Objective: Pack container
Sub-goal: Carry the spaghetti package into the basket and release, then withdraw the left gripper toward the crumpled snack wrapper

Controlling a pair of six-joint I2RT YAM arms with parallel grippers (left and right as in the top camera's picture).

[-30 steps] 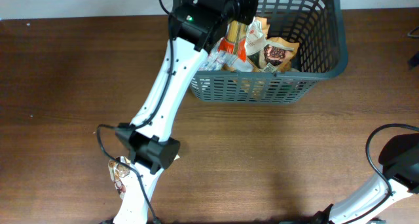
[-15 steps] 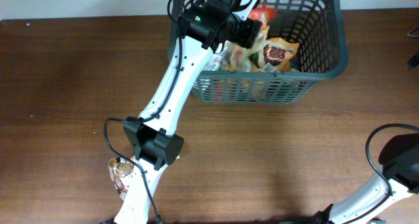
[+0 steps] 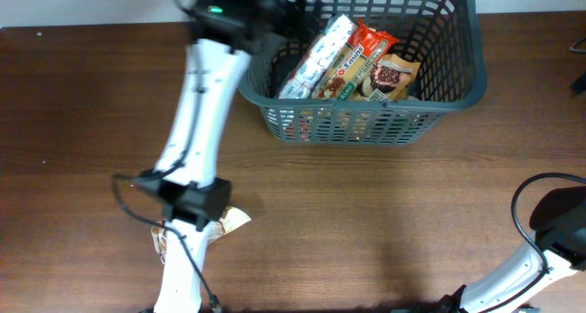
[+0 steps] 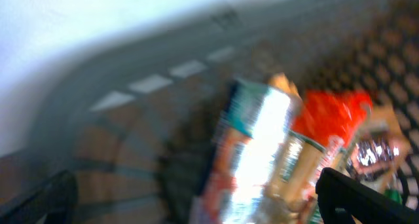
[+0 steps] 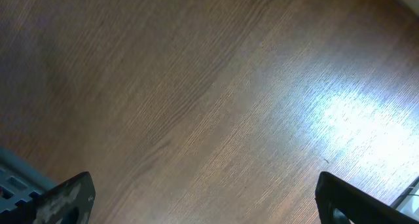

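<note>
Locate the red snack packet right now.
In the overhead view, the red snack packet lies inside the dark grey slotted plastic basket at the table's far edge, between a long silvery packet and a brown pouch.

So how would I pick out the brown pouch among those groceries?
Find the dark grey basket at the far edge of the table. The brown pouch lies rightmost among its packets, beside the red packet, and alone carries a dark picture on its front.
</note>
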